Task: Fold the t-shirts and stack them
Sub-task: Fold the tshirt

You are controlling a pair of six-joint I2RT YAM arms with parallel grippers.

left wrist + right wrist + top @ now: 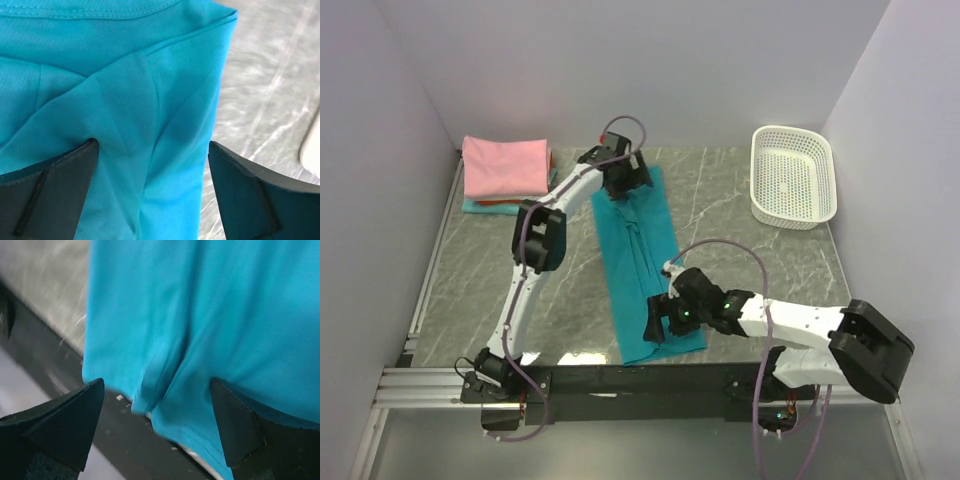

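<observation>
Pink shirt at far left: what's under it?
Under the pink shirt, an aqua edge and a red sliver poke out at its near side. The rest of those layers is covered.

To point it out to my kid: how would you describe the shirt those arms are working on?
On the grey marbled table, look down the middle. The teal shirt lies there as one long narrow strip, the left gripper at its far end, the right gripper at its near end. The other shirts sit stacked, pink on top, in the far left corner.
</observation>
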